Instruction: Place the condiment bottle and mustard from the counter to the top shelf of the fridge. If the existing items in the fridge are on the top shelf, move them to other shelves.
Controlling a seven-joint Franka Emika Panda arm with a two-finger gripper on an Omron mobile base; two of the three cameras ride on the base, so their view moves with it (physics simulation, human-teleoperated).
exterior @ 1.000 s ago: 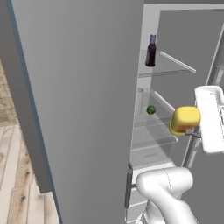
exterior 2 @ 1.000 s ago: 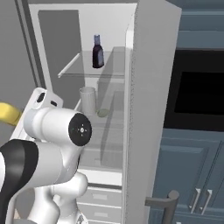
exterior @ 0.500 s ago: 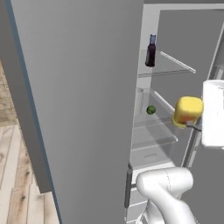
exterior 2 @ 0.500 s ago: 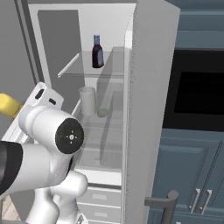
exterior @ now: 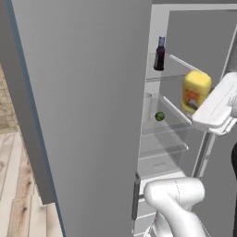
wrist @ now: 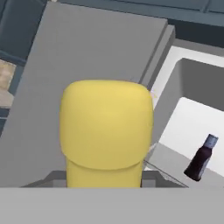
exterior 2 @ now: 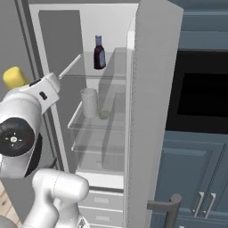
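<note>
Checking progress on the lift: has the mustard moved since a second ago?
Yes. In the left base view the mustard has risen from level with the green ball toward the top shelf.

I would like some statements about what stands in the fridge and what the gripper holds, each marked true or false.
1. The condiment bottle stands on the top shelf of the fridge. True.
2. The gripper is open and holds nothing. False: it is shut on the mustard.
3. The green ball lies on the top shelf. False: it lies on a lower shelf.
4. The translucent cylinder stands beside the green ball on the same shelf. True.
5. The fridge door is closed. False: it stands open.
</note>
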